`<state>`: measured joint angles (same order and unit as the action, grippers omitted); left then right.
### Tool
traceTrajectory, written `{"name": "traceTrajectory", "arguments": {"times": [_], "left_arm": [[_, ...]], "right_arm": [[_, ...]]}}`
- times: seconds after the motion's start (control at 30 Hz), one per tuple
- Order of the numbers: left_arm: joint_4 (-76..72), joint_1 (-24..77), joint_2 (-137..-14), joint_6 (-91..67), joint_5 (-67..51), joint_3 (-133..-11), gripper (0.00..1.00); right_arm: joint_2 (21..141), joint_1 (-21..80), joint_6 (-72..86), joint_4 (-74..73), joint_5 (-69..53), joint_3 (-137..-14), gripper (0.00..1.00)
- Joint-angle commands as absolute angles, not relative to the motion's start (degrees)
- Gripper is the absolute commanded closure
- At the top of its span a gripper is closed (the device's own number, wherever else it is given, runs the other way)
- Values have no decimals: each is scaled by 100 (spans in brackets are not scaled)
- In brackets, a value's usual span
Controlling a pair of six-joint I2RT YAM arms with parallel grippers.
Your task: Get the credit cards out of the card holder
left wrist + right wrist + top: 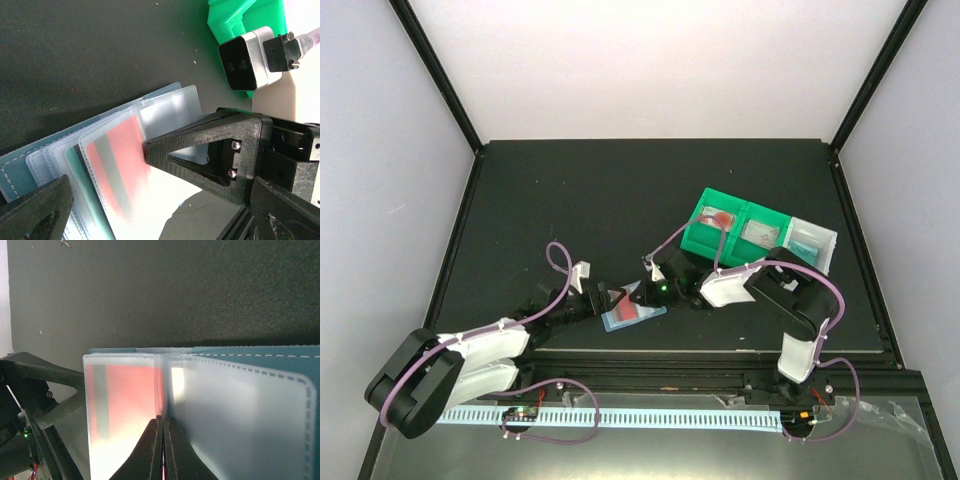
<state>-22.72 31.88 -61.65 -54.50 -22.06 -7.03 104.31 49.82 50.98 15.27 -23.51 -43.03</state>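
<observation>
The light blue card holder [632, 314] lies open on the black table between both grippers, its frosted pockets fanned out [170, 107]. A red credit card [122, 150] shows through one raised pocket [125, 395]. A teal card edge [75, 167] sits in a pocket behind it. My right gripper [163, 424] is shut on that red card's edge, and a red sliver shows between its pads. My left gripper [160, 222] is open, its fingers [35, 210] standing on either side of the holder's near end without touching it.
Green compartment bins [722, 226] and a clear bin [812, 246] stand to the right behind the right arm. A green bin corner [250, 20] and the right wrist's camera [245, 57] appear in the left wrist view. The table's front edge lies close below the holder.
</observation>
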Motion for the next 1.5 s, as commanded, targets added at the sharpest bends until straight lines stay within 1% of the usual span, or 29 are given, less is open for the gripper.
{"name": "traceTrajectory", "arguments": {"times": [0.0,0.17,0.6,0.93,1.03,1.2,1.33,1.47], "left_arm": [[-2554,3176,-6234,-5376,-2327,-849,1],[-2460,3183,-6083,-5368,-2385,-902,1],[-2003,3189,-5966,-5230,-2448,-1176,1],[-1638,3183,-5860,-5143,-2167,-1125,1],[-1365,3186,-5924,-5106,-2059,-1203,1],[-347,3180,-5640,-5091,-1615,-1472,1],[-83,3189,-5285,-5213,-1826,-1563,1],[-421,3190,-5068,-5412,-2149,-1494,1]], "right_arm": [[10639,5027,5292,1665,-2549,-4100,96],[10694,5027,5567,2093,-2720,-3920,95],[10645,5027,5597,2109,-2753,-3937,93],[10794,5027,5805,2448,-2894,-3859,93],[10811,5026,5853,2495,-2918,-3854,93],[10808,5025,5917,2540,-2883,-3823,94],[10868,5026,5977,2544,-2858,-3800,95],[10936,5022,6039,2707,-2871,-3759,98]]}}
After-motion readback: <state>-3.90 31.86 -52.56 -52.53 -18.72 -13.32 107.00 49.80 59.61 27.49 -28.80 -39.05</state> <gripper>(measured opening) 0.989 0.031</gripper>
